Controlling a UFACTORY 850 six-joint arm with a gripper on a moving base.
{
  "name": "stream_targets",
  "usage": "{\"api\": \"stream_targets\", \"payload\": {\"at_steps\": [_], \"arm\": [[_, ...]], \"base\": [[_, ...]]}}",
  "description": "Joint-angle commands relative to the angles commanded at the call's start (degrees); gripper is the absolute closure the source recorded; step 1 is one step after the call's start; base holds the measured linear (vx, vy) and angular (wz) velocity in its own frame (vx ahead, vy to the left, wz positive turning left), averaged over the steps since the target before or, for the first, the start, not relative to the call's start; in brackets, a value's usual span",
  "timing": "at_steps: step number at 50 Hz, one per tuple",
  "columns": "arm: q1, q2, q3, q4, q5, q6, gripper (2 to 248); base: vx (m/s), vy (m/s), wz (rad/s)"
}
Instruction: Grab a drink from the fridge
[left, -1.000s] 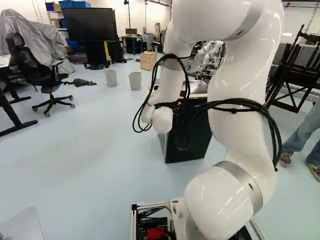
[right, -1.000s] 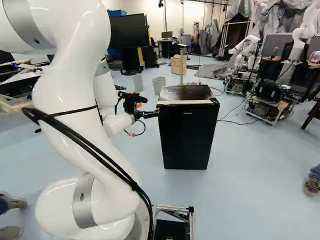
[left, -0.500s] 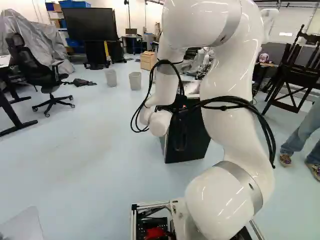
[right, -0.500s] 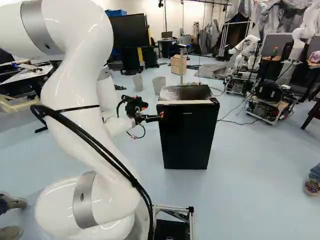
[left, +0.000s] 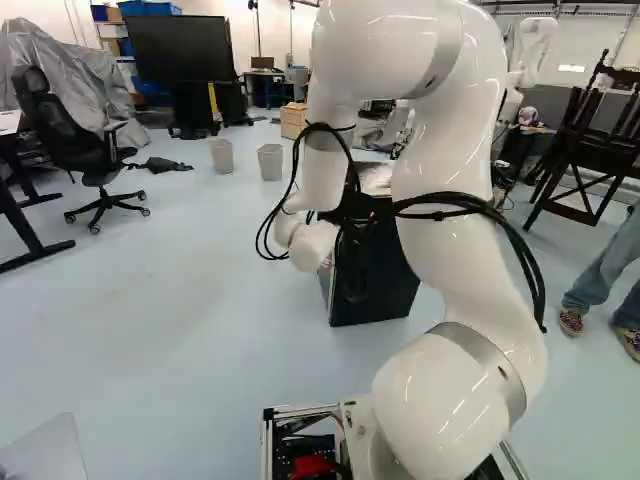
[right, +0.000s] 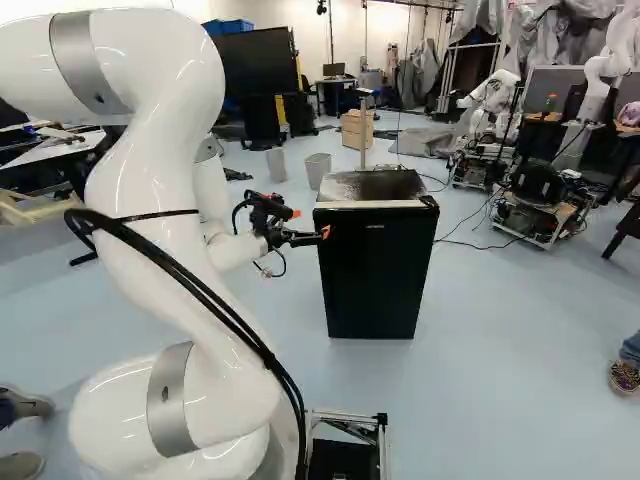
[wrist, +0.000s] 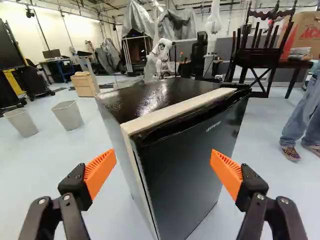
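Black and glossy on top, a small boxy fridge (right: 375, 270) stands on the pale blue floor (right: 510, 350), just right of the middle of the right base view. Its door (wrist: 192, 165) is closed, with a cream strip (wrist: 175, 110) running along the upper edge of the front. Where the drink is, I cannot tell.

White, rounded and looped with black cables, the arm (right: 150, 180) reaches forward to a black gripper with orange pads (right: 323, 233). In the right base view the gripper's tip overlaps the upper corner of the fridge front, at the side nearer the arm; whether it touches, I cannot tell. The wrist view shows the fingers (wrist: 100, 172) released and spread wide, grasping nothing, with a front corner of the fridge ahead, seen through the gap between them.

Beyond the fridge sit two grey tapered bins (left: 270, 161) and a light wooden drawer cabinet (left: 295, 121). A black mesh office chair (left: 70, 145) stands at the left of the left base view, and dark wooden chairs (left: 588, 140) are stacked at its right. A second white robot (right: 490, 100) stands behind the fridge, well apart from it.
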Motion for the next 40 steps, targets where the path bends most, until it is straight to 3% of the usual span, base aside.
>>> {"api": "stream_targets", "payload": {"at_steps": [40], "arm": [[2.82,-3.56,-5.6,3.69,0.04,0.0,3]], "base": [[0.0,0.0,0.0]]}}
